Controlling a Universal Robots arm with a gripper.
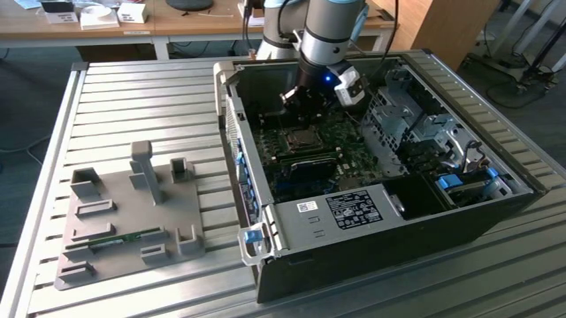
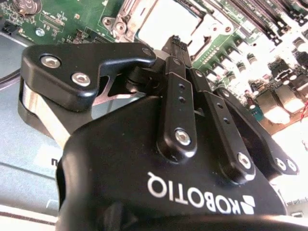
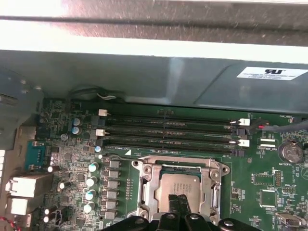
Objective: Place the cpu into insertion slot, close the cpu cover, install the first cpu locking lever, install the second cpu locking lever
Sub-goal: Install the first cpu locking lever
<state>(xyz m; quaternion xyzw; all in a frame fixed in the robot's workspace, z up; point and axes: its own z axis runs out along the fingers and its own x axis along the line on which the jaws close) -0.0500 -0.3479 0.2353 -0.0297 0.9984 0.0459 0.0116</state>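
Gripper (image 3: 178,201) clenched, nothing held, poised straight over chip (image 3: 181,185); cover (image 3: 146,187) lying flat around chip, contact unclear.

Open computer case (image 1: 354,228) on the slatted tabletop (image 1: 142,99); grey fixture plate (image 1: 119,193) well apart toward the exterior view's left, green memory stick (image 1: 115,239) lying on it. Black memory slots (image 3: 168,135) run parallel inside.

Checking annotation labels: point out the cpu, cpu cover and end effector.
cpu (image 3: 179,184): first wrist view, centre of its silver face.
cpu cover (image 3: 148,187): first wrist view, one side bar of the frame.
end effector (image 3: 177,198): first wrist view, between its fingertips.
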